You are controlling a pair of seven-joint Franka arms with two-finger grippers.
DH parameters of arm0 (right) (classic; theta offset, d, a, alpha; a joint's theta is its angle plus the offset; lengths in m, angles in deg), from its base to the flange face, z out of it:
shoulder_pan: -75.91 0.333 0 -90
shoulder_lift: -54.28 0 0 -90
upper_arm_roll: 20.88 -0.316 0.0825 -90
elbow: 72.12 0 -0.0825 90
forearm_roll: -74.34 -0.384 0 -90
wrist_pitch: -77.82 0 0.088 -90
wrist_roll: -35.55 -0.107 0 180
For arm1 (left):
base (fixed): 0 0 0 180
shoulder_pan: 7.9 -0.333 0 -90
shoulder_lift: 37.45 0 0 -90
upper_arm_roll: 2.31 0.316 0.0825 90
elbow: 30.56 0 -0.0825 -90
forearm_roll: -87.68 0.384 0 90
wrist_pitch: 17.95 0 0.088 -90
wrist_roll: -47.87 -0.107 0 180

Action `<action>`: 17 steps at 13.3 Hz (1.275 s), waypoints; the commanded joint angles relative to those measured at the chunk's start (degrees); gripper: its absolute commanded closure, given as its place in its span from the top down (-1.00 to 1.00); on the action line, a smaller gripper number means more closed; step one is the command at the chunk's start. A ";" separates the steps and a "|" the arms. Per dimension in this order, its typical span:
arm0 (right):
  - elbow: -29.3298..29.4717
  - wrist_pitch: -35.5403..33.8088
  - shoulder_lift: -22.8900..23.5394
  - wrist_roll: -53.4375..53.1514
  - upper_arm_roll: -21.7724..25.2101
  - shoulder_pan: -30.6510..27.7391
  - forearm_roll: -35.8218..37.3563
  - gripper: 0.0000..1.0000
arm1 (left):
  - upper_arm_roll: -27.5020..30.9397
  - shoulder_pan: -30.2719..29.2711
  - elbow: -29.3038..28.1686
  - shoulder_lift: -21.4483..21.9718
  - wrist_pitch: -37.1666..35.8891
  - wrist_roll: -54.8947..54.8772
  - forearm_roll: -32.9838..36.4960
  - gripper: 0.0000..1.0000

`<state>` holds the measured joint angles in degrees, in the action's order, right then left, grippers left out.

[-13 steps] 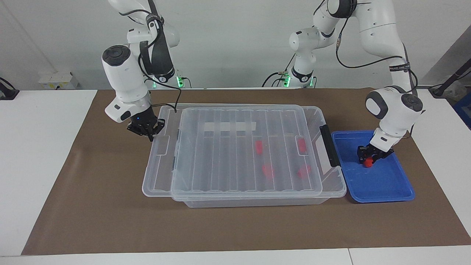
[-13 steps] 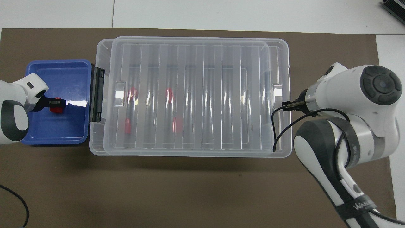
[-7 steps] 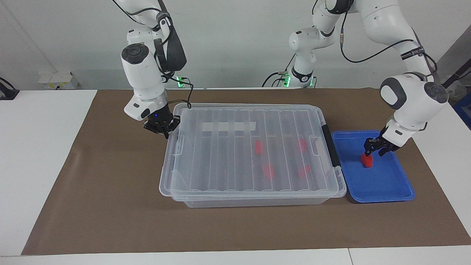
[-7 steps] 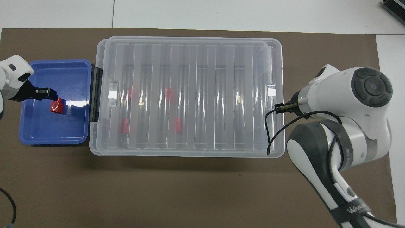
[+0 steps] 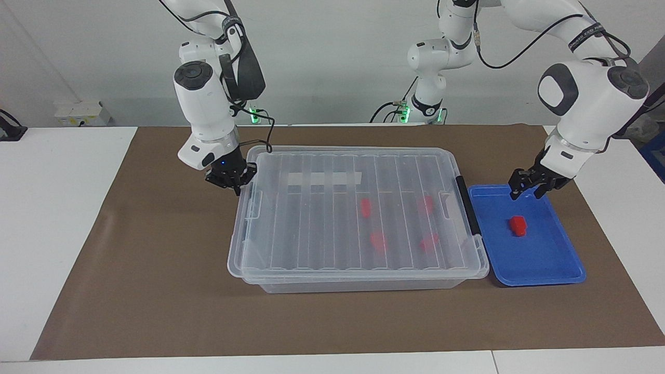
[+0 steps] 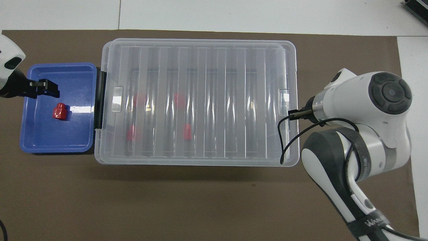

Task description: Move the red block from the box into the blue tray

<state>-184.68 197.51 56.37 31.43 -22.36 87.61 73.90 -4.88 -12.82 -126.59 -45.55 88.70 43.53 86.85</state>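
Brown mat (image 5: 156,291): red block (image 5: 517,225) lies in blue tray (image 5: 545,265); my left gripper (image 5: 530,183), fingers spread and empty, should lift straight clear while my right gripper (image 5: 229,180), closed, steadies the box (image 5: 353,259) lid.

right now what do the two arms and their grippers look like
Both arms are glossy white with rounded joints, dark grey caps and black bands. The left gripper and right gripper are small and black; black cables loop along both arms.

Four red blocks (image 5: 366,206) perhaps, blurred under lid (image 5: 322,179)
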 commanded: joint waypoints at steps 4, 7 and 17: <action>-0.91 1.86 -0.33 -0.10 -0.01 0.70 -1.41 -1.00 | 0.28 0.34 -0.65 7.49 -6.10 0.64 1.01 1.00; -0.38 1.77 -0.16 -0.10 -0.01 0.70 -1.41 -1.00 | 0.02 0.34 -1.80 8.28 -4.88 0.64 1.01 1.00; 0.06 2.03 0.11 -0.45 -0.10 0.87 -1.68 -1.00 | 0.11 0.70 3.72 8.37 -10.20 0.56 1.01 1.00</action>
<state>-184.72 198.24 56.37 31.43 -22.37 88.30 73.67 -5.17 -12.69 -125.79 -37.96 83.71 43.54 86.85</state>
